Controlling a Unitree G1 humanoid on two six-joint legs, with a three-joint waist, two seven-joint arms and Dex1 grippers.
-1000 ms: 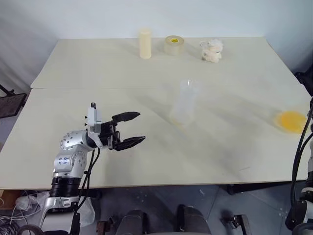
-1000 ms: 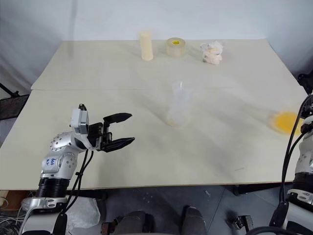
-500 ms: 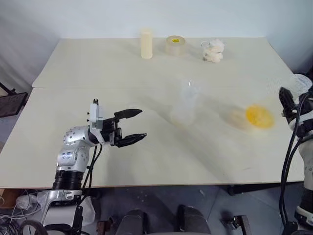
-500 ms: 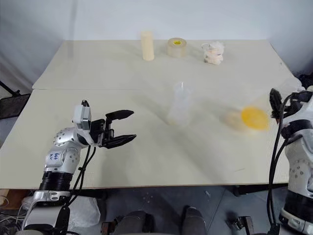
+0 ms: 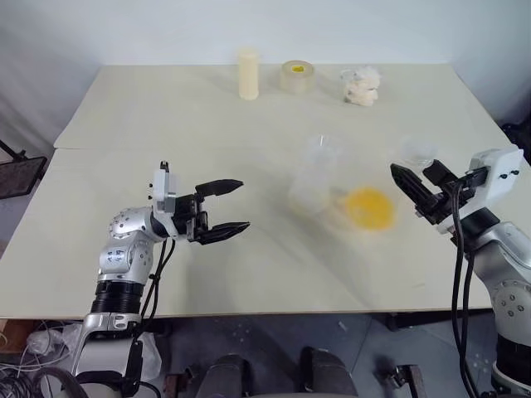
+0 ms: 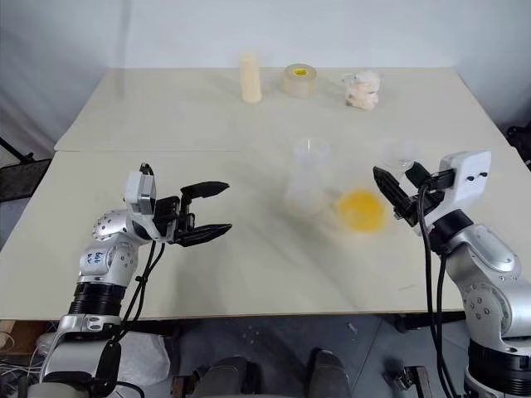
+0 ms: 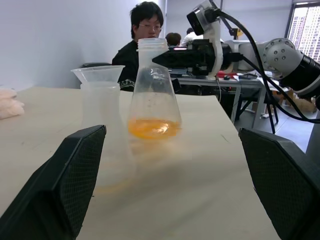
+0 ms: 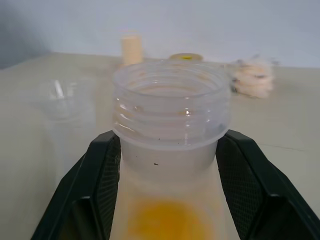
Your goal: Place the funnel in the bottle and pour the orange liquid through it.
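Right gripper [image 5: 413,172] grips the threaded neck of a clear flask [image 8: 172,110], fingers partly closed against both sides. Orange liquid [image 5: 367,207] pools in the flask's base. The flask is just beside the bottle [image 5: 309,186], which stands mid-table [image 5: 166,116] with the funnel [image 7: 97,74] seated in its neck. Left gripper [image 5: 242,205] is spread wide and empty, well apart from the bottle.

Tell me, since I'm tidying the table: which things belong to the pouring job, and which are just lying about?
Job: funnel; bottle under it; held flask; orange liquid inside it.
Lying about, far edge: cream cylinder; tape roll; crumpled white wad.
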